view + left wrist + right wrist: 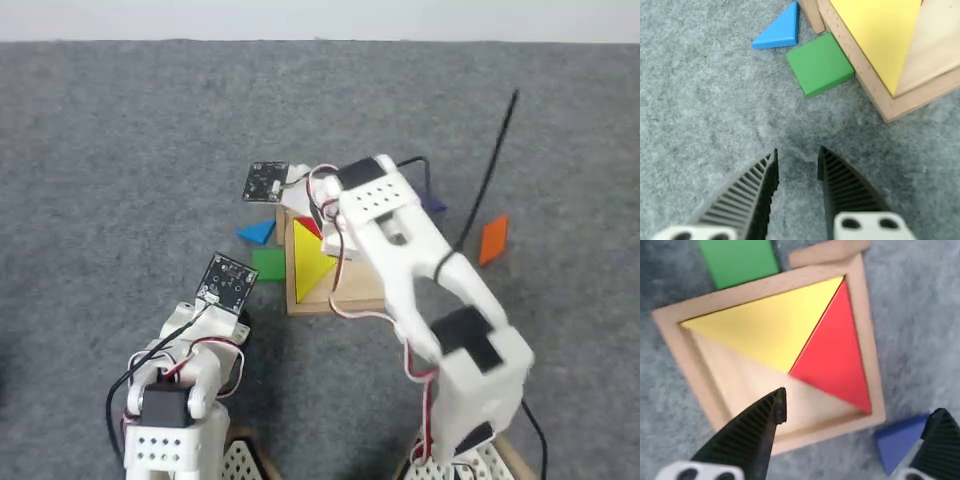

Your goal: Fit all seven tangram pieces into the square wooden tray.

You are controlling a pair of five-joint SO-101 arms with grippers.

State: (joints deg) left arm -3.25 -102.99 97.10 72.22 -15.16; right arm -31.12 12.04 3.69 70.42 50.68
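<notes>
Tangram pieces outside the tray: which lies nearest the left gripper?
The green square, beside the tray; the light blue triangle lies farther off.

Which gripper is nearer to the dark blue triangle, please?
Right. The right gripper hangs over the tray beside the dark blue triangle; the left gripper is off the tray's opposite side.

surface: grey carpet-like cover; even light | rear: pale wall strip

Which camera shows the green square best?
The left wrist view: the green square lies whole and close, beside the tray. The high view shows the square small and far. The right wrist view catches just part of it at the edge.
</notes>
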